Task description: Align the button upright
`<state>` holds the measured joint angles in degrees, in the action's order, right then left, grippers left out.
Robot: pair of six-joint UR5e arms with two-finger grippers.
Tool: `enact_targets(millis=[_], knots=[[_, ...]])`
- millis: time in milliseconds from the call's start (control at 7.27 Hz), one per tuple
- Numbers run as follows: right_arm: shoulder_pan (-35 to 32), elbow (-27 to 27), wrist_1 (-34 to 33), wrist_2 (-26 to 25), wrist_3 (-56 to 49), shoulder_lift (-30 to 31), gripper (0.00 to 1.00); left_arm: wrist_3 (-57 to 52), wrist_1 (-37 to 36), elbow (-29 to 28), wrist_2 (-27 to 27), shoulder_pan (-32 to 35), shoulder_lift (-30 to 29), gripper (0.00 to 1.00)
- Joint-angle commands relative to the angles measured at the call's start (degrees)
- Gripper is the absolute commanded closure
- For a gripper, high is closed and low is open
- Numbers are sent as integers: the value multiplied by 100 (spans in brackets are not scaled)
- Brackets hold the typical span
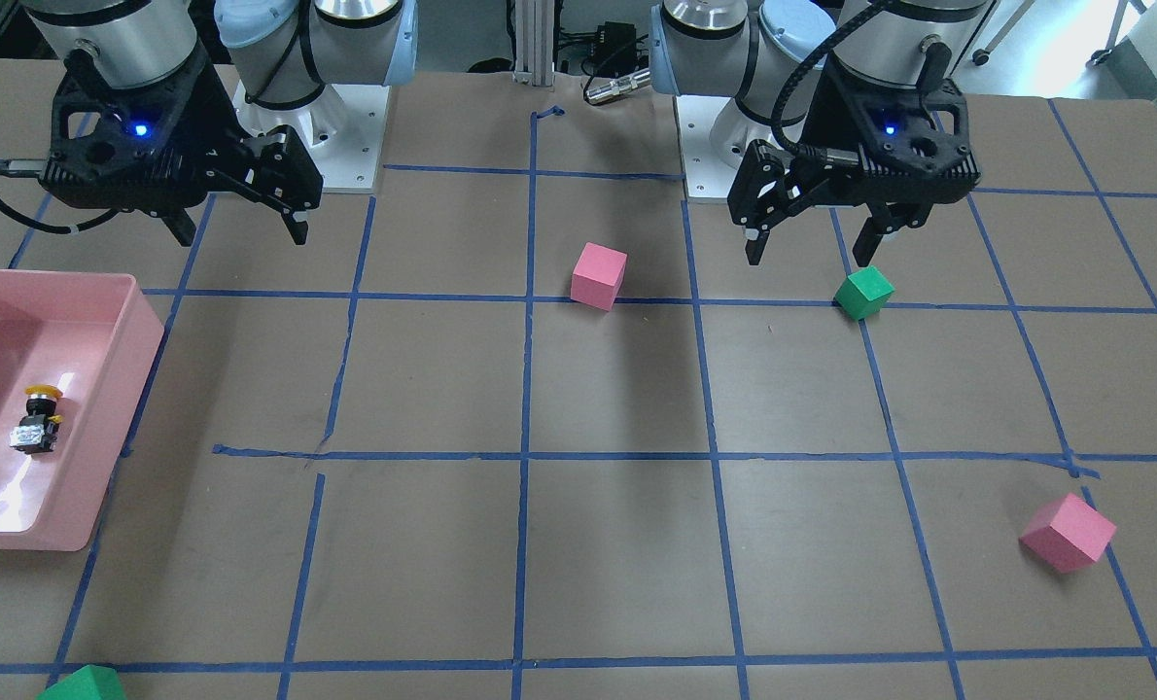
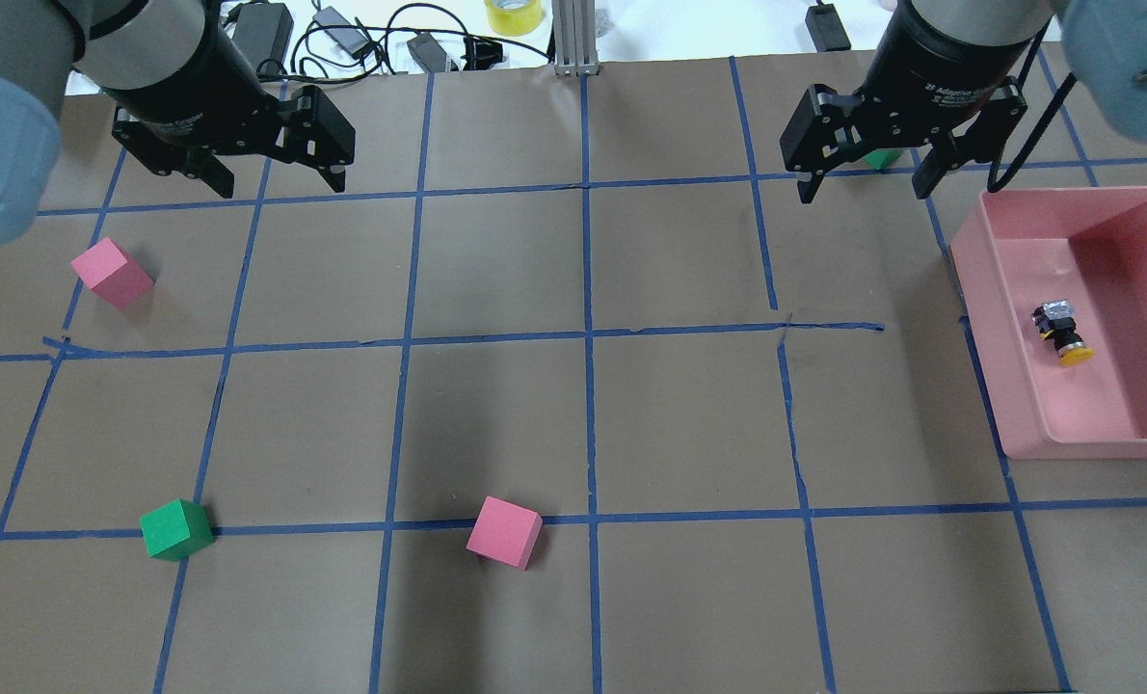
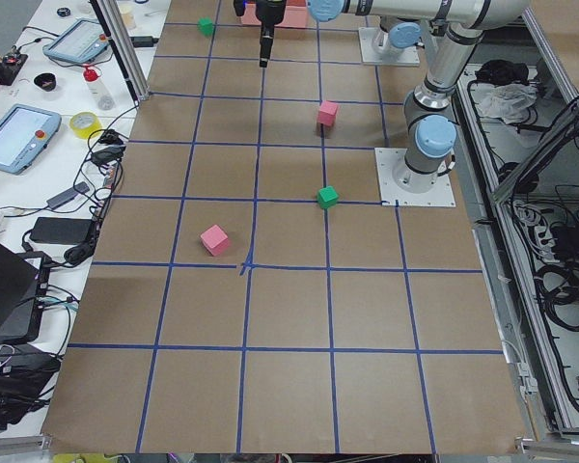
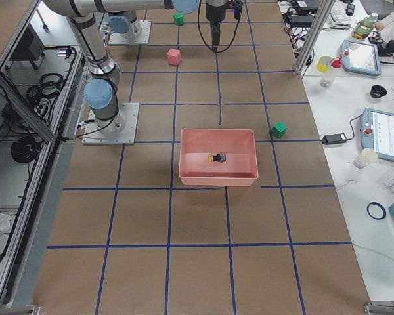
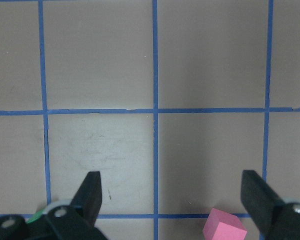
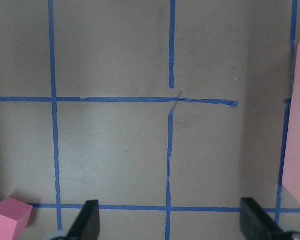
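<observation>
The button point(image 2: 1061, 333) lies on its side on the floor of the pink plastic bin point(image 2: 978, 318), which sits on the table point(image 2: 496, 414) on my right-arm side. The round yellow mushroom cap points towards the robot's side, the black body is in the middle, and the silvery-blue terminal block is at the other end. It touches none of the bin walls. It is so small in every view that I cannot make out any detail on the terminal block. The bin is smooth and glossy, with rounded corners and a glare patch on its floor. The overhead and front views cut it off at the frame edge, and the right wrist view catches only a strip of its rim.

The right gripper point(image 2: 864, 191) hangs above the table beside the bin, jaws spread wide with nothing between them. It hides most of the far green cube point(image 2: 884, 159). The left gripper point(image 2: 280, 185) hangs well apart on the other side, jaws equally wide and empty.

The table is covered in matte brown paper gridded with blue tape, torn and misaligned in places. On it rest the near green cube point(image 2: 176, 529), the central pink cube point(image 2: 504, 532) and the tilted pink cube point(image 2: 111, 273), all matte and sharp-edged.
</observation>
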<state>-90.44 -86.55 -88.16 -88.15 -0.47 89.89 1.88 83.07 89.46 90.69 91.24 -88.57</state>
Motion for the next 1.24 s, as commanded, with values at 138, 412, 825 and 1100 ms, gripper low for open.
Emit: enact_targets(millis=[138, 412, 825, 1100], knots=[[0, -19, 10, -61, 3, 11, 0, 5, 17, 10, -8, 8, -20, 0], [0, -28, 27, -88, 3, 55, 0, 23, 17, 10, -8, 8, -20, 0], [9, -125, 18, -97, -6, 29, 0, 23, 8, 10, -16, 8, -20, 0], [0, -125, -34, -114, -15, 20, 0, 23, 8, 10, -8, 8, -20, 0]])
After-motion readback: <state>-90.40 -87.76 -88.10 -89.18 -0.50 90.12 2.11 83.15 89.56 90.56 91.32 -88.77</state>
